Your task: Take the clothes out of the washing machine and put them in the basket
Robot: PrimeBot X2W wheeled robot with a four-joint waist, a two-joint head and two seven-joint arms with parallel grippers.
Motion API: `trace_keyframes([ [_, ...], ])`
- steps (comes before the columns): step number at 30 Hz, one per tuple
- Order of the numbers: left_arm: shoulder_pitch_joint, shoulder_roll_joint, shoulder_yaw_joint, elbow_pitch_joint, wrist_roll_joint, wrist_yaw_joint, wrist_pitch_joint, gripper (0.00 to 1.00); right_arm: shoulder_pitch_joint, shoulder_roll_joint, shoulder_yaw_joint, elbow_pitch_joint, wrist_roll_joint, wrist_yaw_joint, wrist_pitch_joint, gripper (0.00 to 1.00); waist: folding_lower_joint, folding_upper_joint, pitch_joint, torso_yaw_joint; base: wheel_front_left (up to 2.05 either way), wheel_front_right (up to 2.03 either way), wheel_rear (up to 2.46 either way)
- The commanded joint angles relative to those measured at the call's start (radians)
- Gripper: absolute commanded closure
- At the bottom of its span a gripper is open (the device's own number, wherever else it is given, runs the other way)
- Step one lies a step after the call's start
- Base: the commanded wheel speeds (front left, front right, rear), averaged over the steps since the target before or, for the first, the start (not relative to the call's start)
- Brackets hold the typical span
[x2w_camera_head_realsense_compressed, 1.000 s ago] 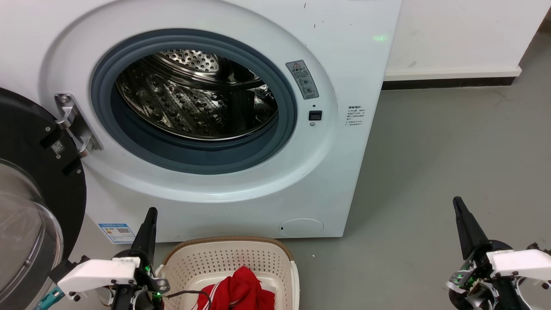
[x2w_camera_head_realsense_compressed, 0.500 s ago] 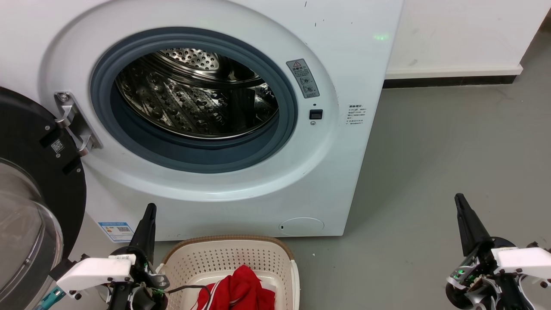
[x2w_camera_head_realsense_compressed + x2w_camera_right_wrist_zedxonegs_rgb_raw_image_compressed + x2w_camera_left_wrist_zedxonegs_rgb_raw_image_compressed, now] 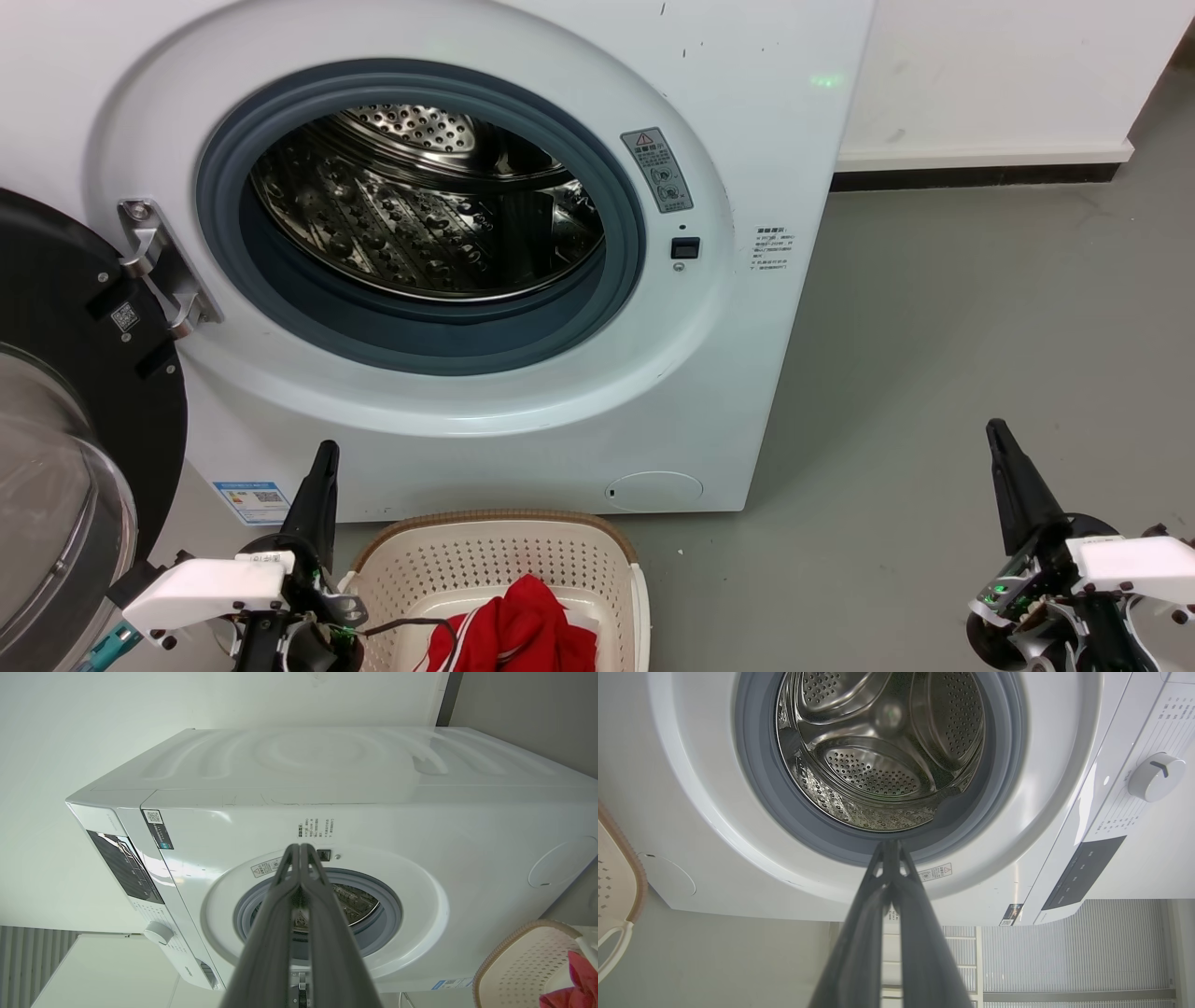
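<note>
L gripper [image 3: 326, 449] closed, R gripper [image 3: 995, 427] closed, both fingers up

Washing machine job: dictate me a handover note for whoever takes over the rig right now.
Left pincer: shut, empty, beside the basket.
Right pincer: shut, empty, over the floor.
Red clothes lie in the basket, before the washing machine, door open.
Done: drum shows no clothes.
Left: probably nothing; check the drum's hidden front bottom.

1 washer [image 3: 747, 140], 1 basket [image 3: 495, 517], 2 tools [image 3: 327, 450] [image 3: 995, 427]
</note>
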Motion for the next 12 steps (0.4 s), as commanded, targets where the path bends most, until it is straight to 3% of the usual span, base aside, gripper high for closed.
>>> trace_keyframes([
  [1, -0.005, -0.003, 0.004, 0.000, -0.001, -0.002, 0.005, 1.00, -0.013, 0.001, -0.003, 0.002, -0.003, 0.000, 0.003, 1.00, 0.0000, -0.0001, 0.000, 0.000, 0.00, 0.00, 0.00],
  [12, -0.005, -0.003, 0.004, 0.000, -0.001, -0.002, 0.004, 1.00, -0.013, 0.003, -0.005, 0.002, -0.005, 0.000, 0.004, 1.00, 0.0000, -0.0001, 0.000, 0.000, 0.00, 0.00, 0.00],
])
